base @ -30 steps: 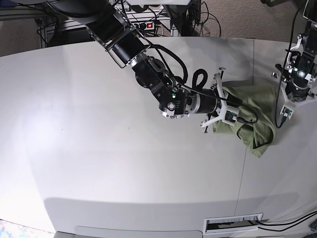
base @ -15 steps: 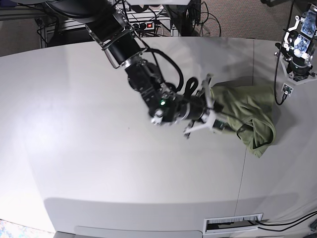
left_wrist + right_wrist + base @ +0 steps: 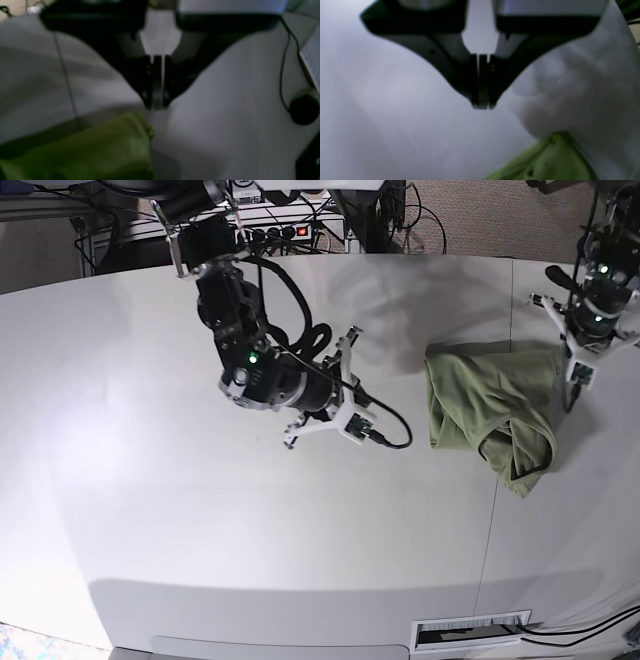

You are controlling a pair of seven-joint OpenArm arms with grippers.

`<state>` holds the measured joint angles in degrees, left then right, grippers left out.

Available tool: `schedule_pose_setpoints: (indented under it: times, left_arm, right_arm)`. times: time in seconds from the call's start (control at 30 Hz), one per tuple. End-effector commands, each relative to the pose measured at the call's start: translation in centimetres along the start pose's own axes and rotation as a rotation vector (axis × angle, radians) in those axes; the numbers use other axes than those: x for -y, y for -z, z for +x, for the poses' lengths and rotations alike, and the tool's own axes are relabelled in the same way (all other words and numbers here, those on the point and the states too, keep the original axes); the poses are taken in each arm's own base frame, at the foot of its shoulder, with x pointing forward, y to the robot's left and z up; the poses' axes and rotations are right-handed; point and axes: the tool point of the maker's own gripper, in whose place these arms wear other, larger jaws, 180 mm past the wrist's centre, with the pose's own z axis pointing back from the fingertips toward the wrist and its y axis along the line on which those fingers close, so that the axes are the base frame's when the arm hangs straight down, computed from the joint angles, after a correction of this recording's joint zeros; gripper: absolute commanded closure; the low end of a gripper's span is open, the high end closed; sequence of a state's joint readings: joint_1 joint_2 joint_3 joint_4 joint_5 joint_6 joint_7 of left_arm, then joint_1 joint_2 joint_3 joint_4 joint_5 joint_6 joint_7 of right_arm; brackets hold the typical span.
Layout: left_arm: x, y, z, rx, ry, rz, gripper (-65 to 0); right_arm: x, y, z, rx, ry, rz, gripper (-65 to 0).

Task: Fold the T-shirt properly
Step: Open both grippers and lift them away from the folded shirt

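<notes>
T-shirt (image 3: pixel 492 413) folded in base view, wrist views show left gripper (image 3: pixel 157 106), right gripper (image 3: pixel 482 106) fingers together

A robotics lab: two robot arms (image 3: pixel 240 310) over a bare white table (image 3: pixel 150 510), with a power strip (image 3: pixel 285 230) and tangled cables (image 3: pixel 420 220) along the frame's top.

You see both wrist views soft and out of focus.
- T-shirt (image 3: pixel 100 150): left wrist view, cut off at 6 to 8 o'clock; weave and trim unreadable.
- T-shirt, right wrist view: only a blurred corner at 5 o'clock, cut by the bottom edge.
- Round dark object (image 3: pixel 303 110): 3 o'clock in the left wrist view, too blurred for you to identify.
- Left gripper (image 3: pixel 578 385): base view, tips too small to read.
- Upper arm links: cropped at 12 o'clock.
</notes>
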<state>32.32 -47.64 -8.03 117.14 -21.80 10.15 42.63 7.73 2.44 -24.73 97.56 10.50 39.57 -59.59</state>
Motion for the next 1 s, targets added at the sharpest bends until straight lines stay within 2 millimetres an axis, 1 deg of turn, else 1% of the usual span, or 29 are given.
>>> schedule_pose_setpoints:
  times: [0.0, 0.13, 0.3, 0.4, 0.47, 0.57, 0.67, 0.77, 0.87, 0.97]
  left_arm:
    - [-0.7, -0.8, 0.6, 0.026, 0.007, 0.015, 0.0]
    - [-0.2, -2.8, -0.3, 0.015, -0.014, -0.021, 0.0]
    - [2.2, -4.5, -1.7, 0.007, -0.128, -0.141, 0.0]
    - [3.5, -5.3, -2.4, 0.011, -0.187, -0.221, 0.0]
    - [4.1, -5.9, -2.7, 0.019, -0.213, -0.261, 0.0]
    - [4.3, -6.8, -3.4, 0.015, -0.253, -0.292, 0.0]
    - [4.8, -8.0, -4.2, 0.000, -0.300, -0.348, 0.0]
    - [5.0, -9.1, -4.6, 0.018, -0.333, -0.384, 0.0]
    - [5.6, -9.8, -5.1, 0.008, -0.336, -0.418, 0.0]
    - [6.5, -10.1, -5.8, -0.014, -0.337, -0.441, 0.0]
  right_arm:
    - [0.1, -0.6, 1.5, 0.057, -0.008, -0.005, 0.0]
    - [-0.8, -1.2, 0.3, 0.039, -0.004, -0.007, 0.0]
    - [-0.6, -2.5, -1.3, 0.001, 0.014, -0.070, 0.0]
    - [-0.5, -3.4, -2.8, -0.037, 0.016, -0.119, 0.0]
    - [-0.9, -4.1, -3.9, -0.052, 0.034, -0.135, 0.0]
    - [-1.5, -5.5, -5.0, -0.048, 0.078, -0.156, 0.0]
    - [-1.7, -7.5, -5.9, -0.041, 0.124, -0.197, 0.0]
    - [-2.1, -9.3, -7.0, -0.038, 0.164, -0.232, 0.0]
    - [-3.1, -10.7, -8.1, -0.054, 0.194, -0.248, 0.0]
    - [-4.4, -11.8, -9.0, -0.074, 0.217, -0.247, 0.0]
